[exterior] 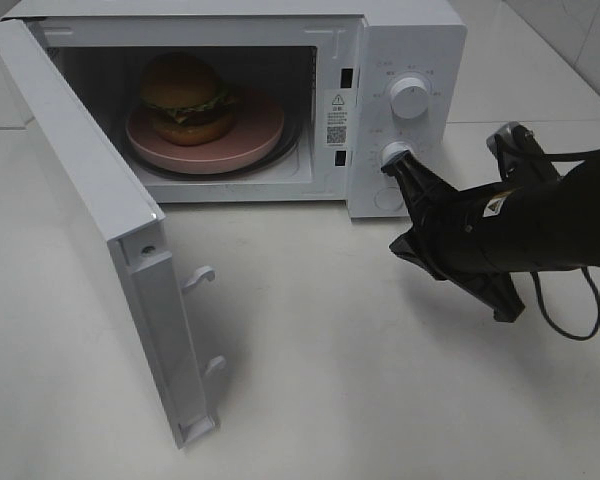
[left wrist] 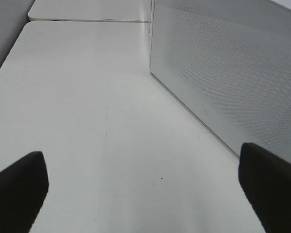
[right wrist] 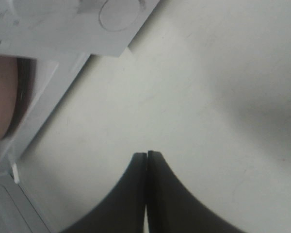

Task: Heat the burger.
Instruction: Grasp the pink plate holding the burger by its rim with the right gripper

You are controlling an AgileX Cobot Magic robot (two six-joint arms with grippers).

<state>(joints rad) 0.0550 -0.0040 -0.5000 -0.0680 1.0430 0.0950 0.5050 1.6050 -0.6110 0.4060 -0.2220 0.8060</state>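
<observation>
**Burger loaded, door open**

Microwave (exterior: 410, 40) far; door (exterior: 80, 190) stands wide open, left. Pink plate (exterior: 250, 140) inside carries the burger (exterior: 185, 98). Left gripper (left wrist: 143, 182) spread wide, empty. Right gripper (exterior: 392, 166) pinched shut, empty, by the lower knob (exterior: 396, 152). Next, likely: turn the knob.

Bright, even light overhead; the open door (exterior: 85, 185) drops a soft shadow on the desk (exterior: 330, 350). The microwave (exterior: 420, 50) cavity looks dimmer. Up close, my right gripper (right wrist: 146, 155) is dark and blurry.
</observation>
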